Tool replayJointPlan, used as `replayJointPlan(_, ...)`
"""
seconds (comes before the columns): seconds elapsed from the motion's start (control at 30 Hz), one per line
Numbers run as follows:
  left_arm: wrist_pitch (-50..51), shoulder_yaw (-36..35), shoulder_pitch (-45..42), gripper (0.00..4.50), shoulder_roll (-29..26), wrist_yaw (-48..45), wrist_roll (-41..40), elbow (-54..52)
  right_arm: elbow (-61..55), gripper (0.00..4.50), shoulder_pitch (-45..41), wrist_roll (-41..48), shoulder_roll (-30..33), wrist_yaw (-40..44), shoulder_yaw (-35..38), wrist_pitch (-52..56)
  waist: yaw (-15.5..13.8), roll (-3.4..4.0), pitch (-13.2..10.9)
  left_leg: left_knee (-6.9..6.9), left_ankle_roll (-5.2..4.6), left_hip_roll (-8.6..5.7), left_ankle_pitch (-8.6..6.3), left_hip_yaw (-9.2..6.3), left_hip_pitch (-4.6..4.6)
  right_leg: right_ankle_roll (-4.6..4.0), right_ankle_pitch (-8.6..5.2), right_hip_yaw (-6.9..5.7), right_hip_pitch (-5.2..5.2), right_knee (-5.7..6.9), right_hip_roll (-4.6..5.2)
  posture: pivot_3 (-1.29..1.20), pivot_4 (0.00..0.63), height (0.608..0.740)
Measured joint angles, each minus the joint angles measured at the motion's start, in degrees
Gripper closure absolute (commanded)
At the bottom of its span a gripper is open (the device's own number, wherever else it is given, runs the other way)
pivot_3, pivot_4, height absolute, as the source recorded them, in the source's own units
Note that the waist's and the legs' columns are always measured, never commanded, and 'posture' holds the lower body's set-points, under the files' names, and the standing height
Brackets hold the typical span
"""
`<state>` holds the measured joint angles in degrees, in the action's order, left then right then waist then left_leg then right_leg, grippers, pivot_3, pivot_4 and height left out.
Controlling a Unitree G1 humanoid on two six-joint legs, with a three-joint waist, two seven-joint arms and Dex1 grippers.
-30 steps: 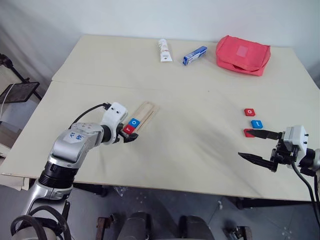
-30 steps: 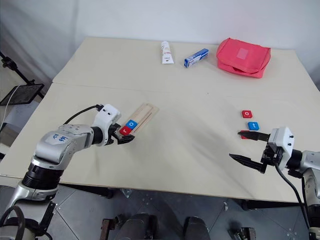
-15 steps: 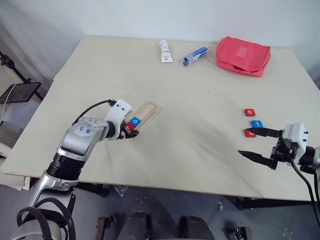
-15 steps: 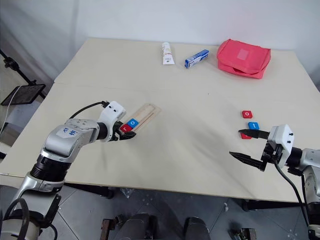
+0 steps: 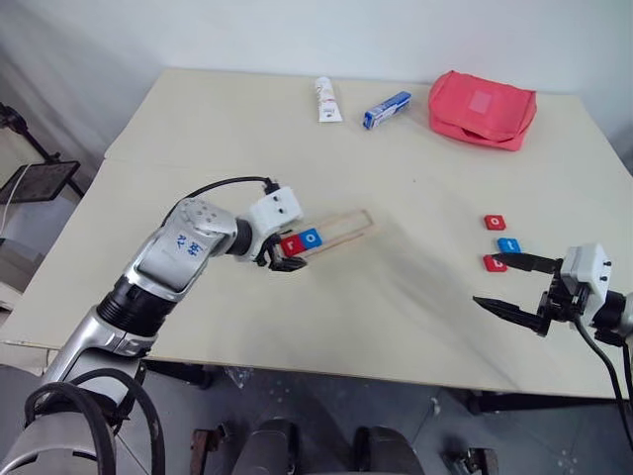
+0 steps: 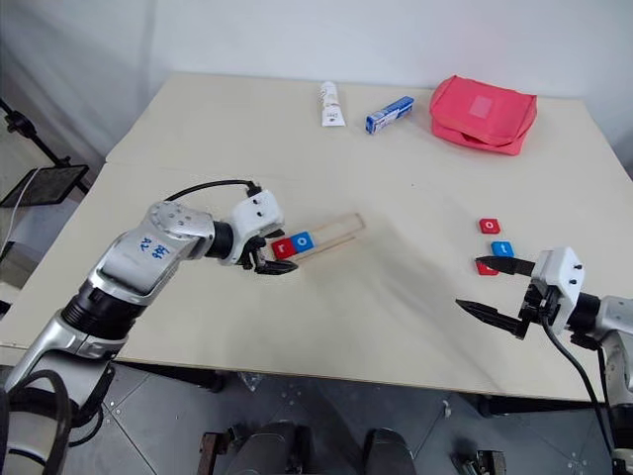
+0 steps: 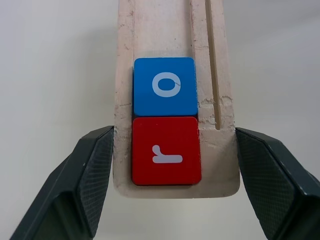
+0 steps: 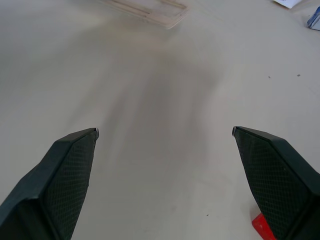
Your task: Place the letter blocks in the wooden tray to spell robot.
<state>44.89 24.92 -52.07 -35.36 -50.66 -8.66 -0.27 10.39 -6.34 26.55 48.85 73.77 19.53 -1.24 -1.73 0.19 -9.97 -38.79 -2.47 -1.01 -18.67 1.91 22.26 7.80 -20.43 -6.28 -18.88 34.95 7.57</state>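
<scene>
From the head camera, the left gripper clamps the near end of the wooden tray, its two fingers pressed against the tray's long sides. The tray looks blurred and slants away from the gripper toward the middle of the table. Two letter blocks sit in it at the gripped end: a red block and, touching it, a blue block.

To the right, three loose blocks lie near one another on the table: a red one farthest back, a blue one in the middle, and another red one nearest. The right gripper hangs just beside that nearest block, fingers spread wide and holding nothing.

Along the far edge lie a white tube, a blue-and-white box and a red pouch.

The left wrist camera shows the red "r" block at the tray's end with the blue "o" block butted against it.

The right wrist camera shows the wide-apart fingers over bare tabletop.
</scene>
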Motion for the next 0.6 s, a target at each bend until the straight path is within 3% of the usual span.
replayJointPlan(0.3,-7.4,8.3,-1.6,1.11,7.5,-7.1,4.6,3.7,-7.5,0.0,11.6,2.6,-2.2,-2.1,6.2,-1.2,0.0,-0.01,0.0,0.01,-0.07,-0.02,-0.04,0.06,-0.02,0.02,0.0,-0.11,0.0,-0.02,0.0,0.0,0.15,0.74)
replayJointPlan(0.6,-8.5,10.6,-3.2,1.11,15.2,-7.1,9.1,8.3,-12.6,0.0,19.5,3.1,-4.8,-5.6,10.4,-2.4,0.0,-0.02,0.0,-0.08,-0.13,-0.03,-0.07,0.08,-0.01,0.04,0.0,-0.05,0.01,0.0,0.02,0.0,0.15,0.74)
